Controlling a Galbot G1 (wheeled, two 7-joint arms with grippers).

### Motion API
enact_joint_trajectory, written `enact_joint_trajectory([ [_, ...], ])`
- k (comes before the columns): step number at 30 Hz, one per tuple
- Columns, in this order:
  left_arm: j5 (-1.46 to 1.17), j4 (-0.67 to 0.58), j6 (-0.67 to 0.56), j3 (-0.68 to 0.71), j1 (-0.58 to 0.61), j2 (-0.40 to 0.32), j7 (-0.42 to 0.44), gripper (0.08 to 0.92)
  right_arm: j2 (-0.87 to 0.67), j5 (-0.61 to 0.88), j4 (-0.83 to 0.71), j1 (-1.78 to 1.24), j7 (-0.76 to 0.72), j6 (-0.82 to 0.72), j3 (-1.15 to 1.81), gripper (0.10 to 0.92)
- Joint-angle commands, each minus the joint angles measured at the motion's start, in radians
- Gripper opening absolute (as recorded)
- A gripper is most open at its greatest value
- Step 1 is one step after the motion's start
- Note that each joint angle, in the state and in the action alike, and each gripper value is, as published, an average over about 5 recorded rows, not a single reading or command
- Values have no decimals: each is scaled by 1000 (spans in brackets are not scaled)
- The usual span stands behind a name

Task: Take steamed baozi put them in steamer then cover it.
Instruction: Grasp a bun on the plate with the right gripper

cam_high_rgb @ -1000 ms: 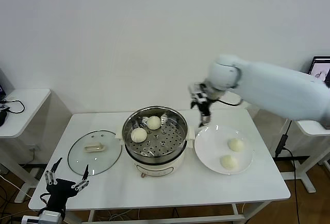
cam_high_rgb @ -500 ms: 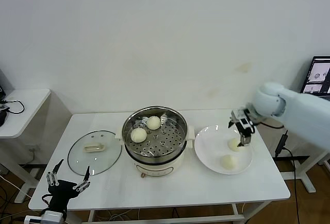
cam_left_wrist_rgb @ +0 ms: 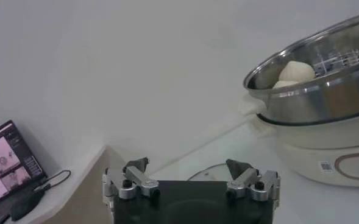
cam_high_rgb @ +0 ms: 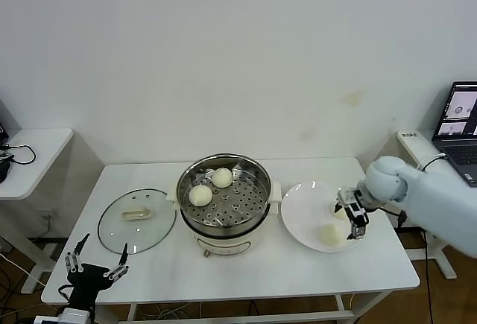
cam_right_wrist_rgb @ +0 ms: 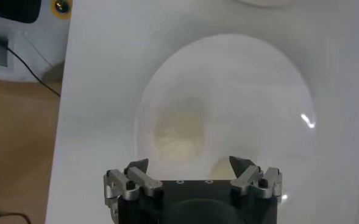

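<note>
The steel steamer (cam_high_rgb: 250, 208) stands mid-table on its white base and holds two baozi (cam_high_rgb: 200, 195) on the perforated tray. Two more baozi lie on the white plate (cam_high_rgb: 302, 208): one near the front (cam_high_rgb: 330, 234), the other partly hidden behind my right gripper (cam_high_rgb: 352, 217). In the right wrist view my right gripper (cam_right_wrist_rgb: 190, 164) is open just above the plate (cam_right_wrist_rgb: 240, 91), with one baozi (cam_right_wrist_rgb: 178, 137) ahead of the fingers and the other at its base. The glass cover (cam_high_rgb: 138, 220) lies flat left of the steamer. My left gripper (cam_high_rgb: 95, 261) is open and parked at the table's front left corner.
The left wrist view shows the steamer (cam_left_wrist_rgb: 313, 91) with a baozi (cam_left_wrist_rgb: 295, 70) over its rim, beyond my open left gripper (cam_left_wrist_rgb: 187, 165). A small side table (cam_high_rgb: 30, 156) stands at the left. A laptop (cam_high_rgb: 460, 115) sits on a stand at the right.
My right arm has swung right from beside the steamer's far right rim and come down over the plate, close to the two baozi. The left arm has stayed put.
</note>
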Motion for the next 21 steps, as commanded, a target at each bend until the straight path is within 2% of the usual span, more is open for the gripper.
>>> enact_joint_trajectory([
  [1, 0, 2, -1, -2, 2, -1, 0, 823, 71, -35, -82, -97, 8, 7, 58, 823],
  [10, 0, 6, -2, -6, 1, -5, -1, 823, 116, -41, -134, -106, 20, 2, 67, 818],
  [21, 0, 8, -2, -4, -1, -9, -1, 823, 108, -45, -138, -105, 18, -13, 70, 679],
])
